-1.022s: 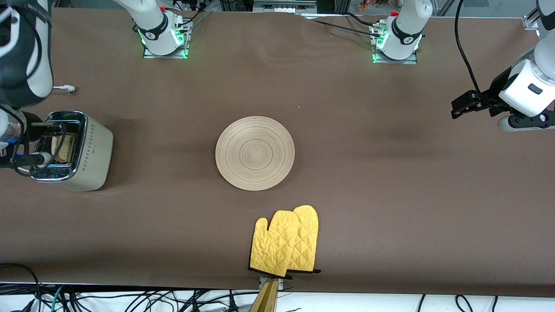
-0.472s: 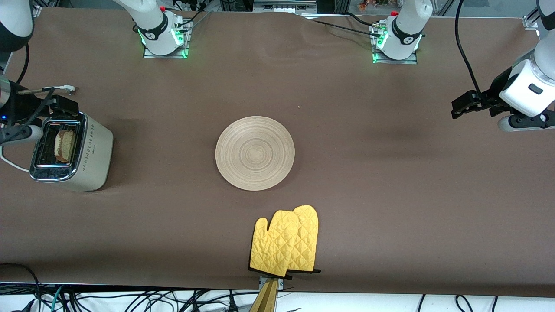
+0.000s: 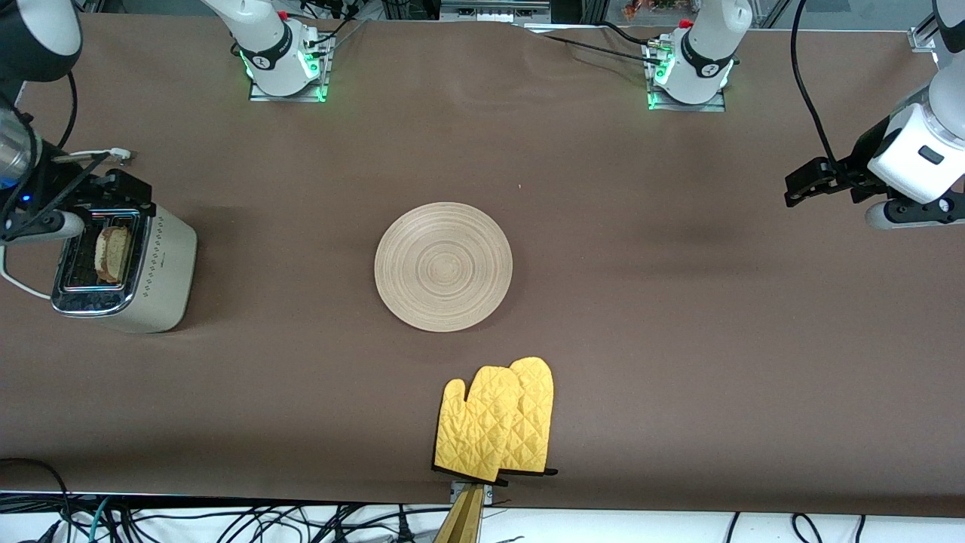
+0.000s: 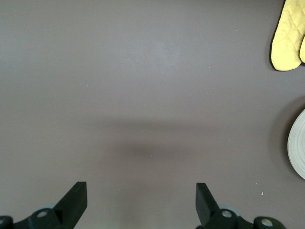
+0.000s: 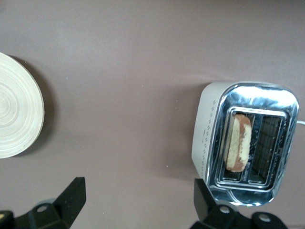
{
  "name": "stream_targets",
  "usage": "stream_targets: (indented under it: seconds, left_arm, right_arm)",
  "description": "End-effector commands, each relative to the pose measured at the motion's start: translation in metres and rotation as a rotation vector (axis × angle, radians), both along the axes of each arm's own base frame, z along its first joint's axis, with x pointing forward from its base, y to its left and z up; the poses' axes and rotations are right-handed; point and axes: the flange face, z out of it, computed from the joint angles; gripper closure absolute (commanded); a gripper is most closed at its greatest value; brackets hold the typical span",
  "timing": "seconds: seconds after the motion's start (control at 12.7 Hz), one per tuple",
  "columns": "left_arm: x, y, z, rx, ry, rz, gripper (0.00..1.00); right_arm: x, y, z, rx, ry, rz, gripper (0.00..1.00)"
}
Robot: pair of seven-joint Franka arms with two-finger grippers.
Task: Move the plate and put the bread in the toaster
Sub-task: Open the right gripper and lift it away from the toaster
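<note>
The pale wooden plate (image 3: 443, 266) lies flat at the middle of the table; it also shows in the right wrist view (image 5: 19, 112). The cream toaster (image 3: 162, 264) stands at the right arm's end of the table. The bread (image 3: 113, 253) stands upright in one of its slots, its top edge sticking out, as the right wrist view (image 5: 239, 143) also shows, with the toaster (image 5: 209, 129) around it. My right gripper (image 3: 121, 194) is open and empty, over the toaster's end toward the bases. My left gripper (image 3: 799, 185) is open and empty, waiting over the left arm's end of the table.
A pair of yellow oven mitts (image 3: 497, 422) lies near the table's front edge, nearer to the front camera than the plate; they also show in the left wrist view (image 4: 290, 36). The toaster's white cord (image 3: 19, 283) trails off the table's end.
My right gripper has let go of the bread, left it in the toaster slot, and drawn up and away toward the bases. The left arm has not moved.
</note>
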Motion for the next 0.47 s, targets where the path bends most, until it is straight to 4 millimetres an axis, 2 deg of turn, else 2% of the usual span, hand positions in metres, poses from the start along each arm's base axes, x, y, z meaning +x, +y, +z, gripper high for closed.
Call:
stream_targets:
  seconds: [0.0,0.24,0.39]
  left_arm:
    - [0.006,0.019,0.003,-0.009,-0.003,-0.001,0.0]
    - [0.011,0.04,-0.005,-0.021,0.002,-0.035,0.0]
    - [0.011,0.039,-0.005,-0.02,0.002,-0.036,0.0]
  right_arm:
    - [-0.031,0.001,0.032,-0.004,-0.063,-0.007,0.0]
    - [-0.032,-0.004,0.03,-0.001,-0.042,-0.015,0.0]
    - [-0.032,-0.004,0.03,-0.004,-0.043,-0.013,0.0]
